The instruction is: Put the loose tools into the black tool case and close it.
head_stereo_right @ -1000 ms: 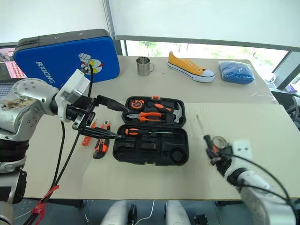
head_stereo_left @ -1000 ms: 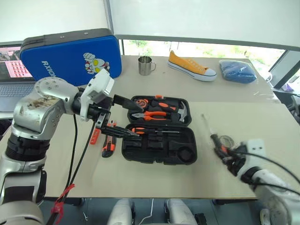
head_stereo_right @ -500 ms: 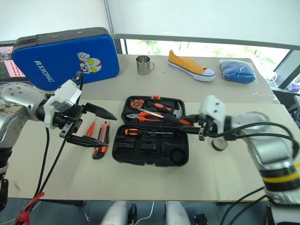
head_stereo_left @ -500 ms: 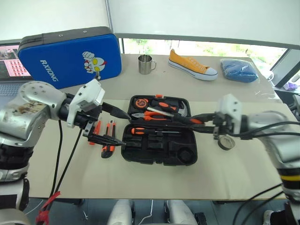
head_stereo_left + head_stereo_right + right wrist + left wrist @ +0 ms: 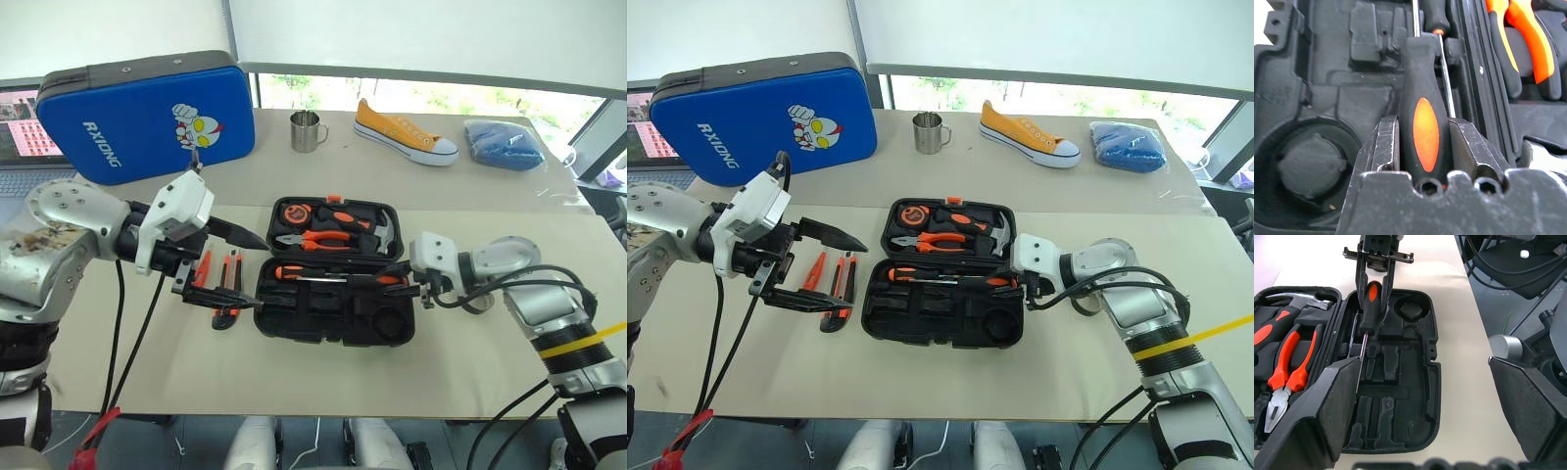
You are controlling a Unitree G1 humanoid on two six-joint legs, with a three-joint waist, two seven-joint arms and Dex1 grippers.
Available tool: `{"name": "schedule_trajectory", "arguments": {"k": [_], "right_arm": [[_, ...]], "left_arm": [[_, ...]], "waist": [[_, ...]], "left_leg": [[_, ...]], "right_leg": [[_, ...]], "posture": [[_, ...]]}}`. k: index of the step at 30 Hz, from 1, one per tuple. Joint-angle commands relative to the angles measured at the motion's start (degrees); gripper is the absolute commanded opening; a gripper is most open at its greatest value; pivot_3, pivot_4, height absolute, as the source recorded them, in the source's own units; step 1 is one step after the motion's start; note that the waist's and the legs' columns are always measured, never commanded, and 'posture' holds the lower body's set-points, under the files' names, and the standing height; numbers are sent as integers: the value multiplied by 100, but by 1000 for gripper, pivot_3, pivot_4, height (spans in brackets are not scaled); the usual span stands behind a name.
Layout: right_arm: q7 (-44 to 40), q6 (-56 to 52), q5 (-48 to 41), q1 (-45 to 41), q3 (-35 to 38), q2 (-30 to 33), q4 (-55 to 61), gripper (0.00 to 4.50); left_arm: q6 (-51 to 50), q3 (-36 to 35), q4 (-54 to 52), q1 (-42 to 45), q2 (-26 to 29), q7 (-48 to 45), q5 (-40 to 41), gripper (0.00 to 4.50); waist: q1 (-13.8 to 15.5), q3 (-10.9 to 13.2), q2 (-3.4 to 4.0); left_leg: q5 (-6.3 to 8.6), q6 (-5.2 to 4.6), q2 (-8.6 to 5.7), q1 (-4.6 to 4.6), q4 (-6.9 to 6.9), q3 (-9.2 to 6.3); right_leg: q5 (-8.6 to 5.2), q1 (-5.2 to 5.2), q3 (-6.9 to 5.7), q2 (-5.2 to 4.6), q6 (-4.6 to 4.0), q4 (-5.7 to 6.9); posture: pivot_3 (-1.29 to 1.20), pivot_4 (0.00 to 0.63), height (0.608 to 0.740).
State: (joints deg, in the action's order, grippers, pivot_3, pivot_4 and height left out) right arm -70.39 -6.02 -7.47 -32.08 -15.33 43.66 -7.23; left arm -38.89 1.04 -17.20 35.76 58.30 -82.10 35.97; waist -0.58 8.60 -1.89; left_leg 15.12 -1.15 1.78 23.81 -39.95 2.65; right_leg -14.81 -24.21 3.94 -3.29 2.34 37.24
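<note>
The black tool case (image 5: 294,318) lies open mid-table, with pliers, a hammer and a tape measure in its far half. One long screwdriver (image 5: 304,273) lies in the near half. My right gripper (image 5: 400,285) is shut on a second orange-and-black screwdriver (image 5: 1422,122), held low over the near half beside the first one; it also appears in the left wrist view (image 5: 1370,308). My left gripper (image 5: 266,274) hangs wide open and holds nothing at the case's left end. The slim orange screwdriver (image 5: 203,268) and utility knife (image 5: 229,294) lie left of the case. The tape roll (image 5: 1084,305) is partly hidden behind my right wrist.
A big blue case (image 5: 137,117) stands at the back left with a laptop (image 5: 20,147) beside it. A metal mug (image 5: 307,132), a yellow shoe (image 5: 404,135) and a blue cloth (image 5: 500,145) sit along the far side. The table's front edge runs close below the case.
My right gripper swung in from the front right with the screwdriver, rolled its wrist and came down over the case's near half. The left gripper drew slightly away to the left.
</note>
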Motion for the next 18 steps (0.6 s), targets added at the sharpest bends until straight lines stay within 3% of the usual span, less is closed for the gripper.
{"name": "schedule_trajectory", "arguments": {"k": [1, 11, 13, 18], "right_arm": [[18, 147, 126, -92, 26, -67, 72, 1037], [-40, -54, 231, -5, 68, -77, 281, 1037], [-55, -173, 178, 6, 100, -60, 397, 2048], [-57, -703, -157, -55, 344, -53, 865, 3598]], "left_arm": [[82, -147, -105, 49, 57, 33, 36, 4500], [195, -1, 31, 184, -35, 0, -46, 4500], [226, 13, 45, 190, -39, -12, -48, 4500], [279, 46, 115, 235, -49, -45, -79, 4500]], "waist": [[-10, 0, 0], [-10, 0, 0], [-11, 0, 0], [-11, 0, 0]], "left_leg": [[0, 0, 0, 0, 0, 0], [0, 0, 0, -1, 0, 0], [0, 0, 0, -1, 0, 0], [0, 0, 0, -1, 0, -1]], "right_leg": [[0, 0, 0, 0, 0, 0], [0, 1, 0, 0, 0, 2], [0, 0, 0, 0, 0, 2], [0, -1, 0, 1, 0, 6]], "posture": [[0, 150, 739], [0, 150, 739], [0, 150, 739], [0, 150, 739]]}}
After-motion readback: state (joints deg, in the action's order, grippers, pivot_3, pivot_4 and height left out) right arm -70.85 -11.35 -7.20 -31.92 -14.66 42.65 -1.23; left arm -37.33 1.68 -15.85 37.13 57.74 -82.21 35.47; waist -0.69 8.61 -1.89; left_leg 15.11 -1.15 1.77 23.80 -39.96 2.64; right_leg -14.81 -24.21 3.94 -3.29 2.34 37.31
